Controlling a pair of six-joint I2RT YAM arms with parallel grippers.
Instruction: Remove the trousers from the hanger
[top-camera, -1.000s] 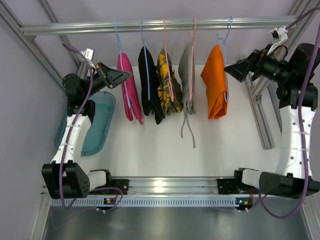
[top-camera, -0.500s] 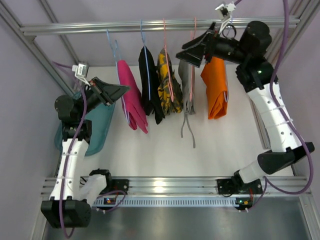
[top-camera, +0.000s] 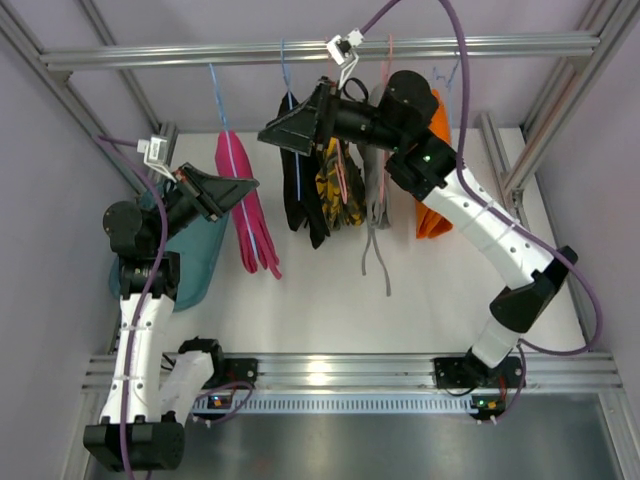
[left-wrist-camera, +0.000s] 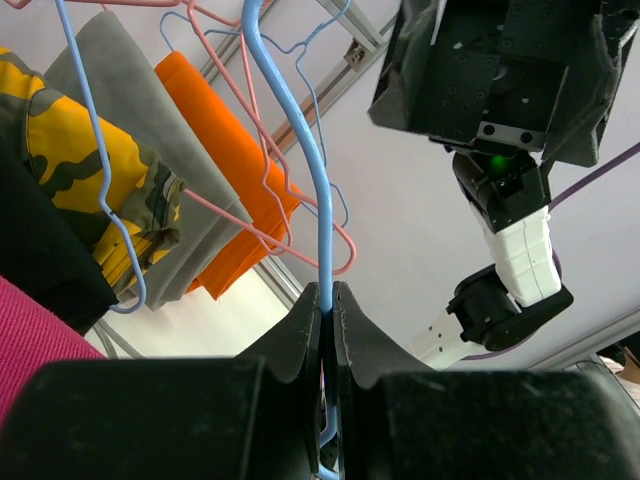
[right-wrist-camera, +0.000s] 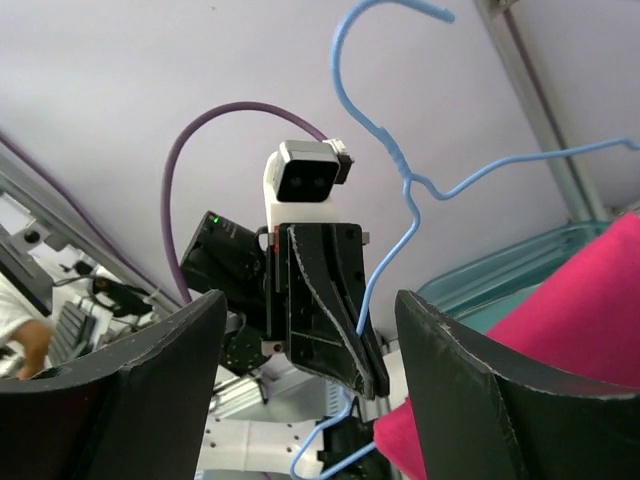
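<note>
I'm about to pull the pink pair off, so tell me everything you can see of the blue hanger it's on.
The blue hanger is thin light-blue wire, hook uppermost and tilted. The left gripper is shut on the wire below the hook. The magenta trousers hang from it. The right wrist view shows no rail inside the hook. The right gripper is open, faces the hanger and doesn't touch it.

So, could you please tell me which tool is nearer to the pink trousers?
Left. The left tool is shut on the blue hanger holding the pink trousers; the right tool is open, apart from them, beside the black trousers.
</note>
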